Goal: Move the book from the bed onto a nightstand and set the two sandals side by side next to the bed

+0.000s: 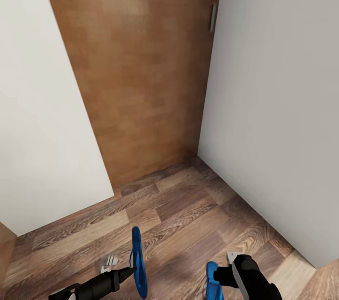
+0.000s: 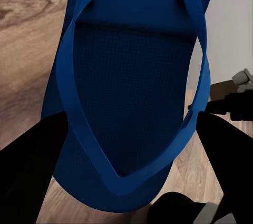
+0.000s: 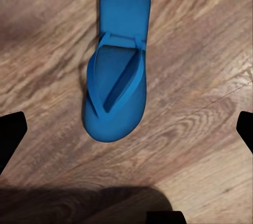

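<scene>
Blue sandal point(image 2: 132, 103) between left fingers point(image 2: 31, 166)

A wood-plank floor point(image 1: 188, 215) is filling the lower half of the head frame, and one blue sandal point(image 3: 117, 63) is lying flat on it, centre-left in the right wrist frame.

My left gripper point(image 1: 133, 269) is clamped on a sandal point(image 1: 137, 262), arm low at near left. My right gripper point(image 1: 225, 275) hangs with fingers spread wide.
</scene>
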Available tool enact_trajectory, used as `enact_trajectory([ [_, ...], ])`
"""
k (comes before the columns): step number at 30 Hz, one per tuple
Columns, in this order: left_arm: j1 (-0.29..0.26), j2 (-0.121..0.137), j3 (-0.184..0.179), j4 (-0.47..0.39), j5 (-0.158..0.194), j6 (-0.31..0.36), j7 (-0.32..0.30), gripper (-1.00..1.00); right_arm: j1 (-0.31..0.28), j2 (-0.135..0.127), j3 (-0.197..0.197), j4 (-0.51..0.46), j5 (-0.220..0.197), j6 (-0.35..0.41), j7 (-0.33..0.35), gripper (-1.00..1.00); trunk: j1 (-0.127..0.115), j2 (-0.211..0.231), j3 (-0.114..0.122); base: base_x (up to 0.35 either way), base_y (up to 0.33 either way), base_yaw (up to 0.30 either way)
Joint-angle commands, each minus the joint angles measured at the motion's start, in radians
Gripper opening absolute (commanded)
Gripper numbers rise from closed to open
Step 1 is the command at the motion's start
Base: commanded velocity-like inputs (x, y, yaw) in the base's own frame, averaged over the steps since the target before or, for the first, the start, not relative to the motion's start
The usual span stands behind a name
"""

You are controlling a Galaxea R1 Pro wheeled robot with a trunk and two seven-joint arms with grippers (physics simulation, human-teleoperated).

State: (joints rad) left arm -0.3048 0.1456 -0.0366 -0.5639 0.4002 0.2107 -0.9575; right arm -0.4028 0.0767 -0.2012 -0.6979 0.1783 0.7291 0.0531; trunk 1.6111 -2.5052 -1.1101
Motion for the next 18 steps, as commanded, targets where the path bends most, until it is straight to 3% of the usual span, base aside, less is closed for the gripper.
enact_trajectory([
  [1,0.0,0.001,-0.003,0.0,0.011,0.01,-0.002,-1.0,-0.001,0.001,-0.004,-0.002,0.009,0.004,0.005,1.0,0.0,-0.001,-0.005,0.0,0.0,0.0],
  [8,0.0,0.0,-0.005,0.0,0.011,0.011,0.0,-1.0,-0.001,0.003,0.005,-0.002,0.009,0.004,0.007,1.0,0.003,-0.002,-0.032,0.0,0.0,0.0],
  [11,0.0,0.0,-0.004,0.0,0.012,0.011,0.0,-1.0,-0.001,0.003,0.061,-0.003,0.009,0.004,0.007,1.0,0.005,-0.003,-0.044,0.0,0.0,0.0],
  [18,0.0,0.0,-0.005,-0.001,0.012,0.01,0.0,-1.0,-0.001,0.003,0.081,-0.002,0.008,0.003,0.007,1.0,0.008,-0.005,-0.071,0.0,0.0,0.0],
])
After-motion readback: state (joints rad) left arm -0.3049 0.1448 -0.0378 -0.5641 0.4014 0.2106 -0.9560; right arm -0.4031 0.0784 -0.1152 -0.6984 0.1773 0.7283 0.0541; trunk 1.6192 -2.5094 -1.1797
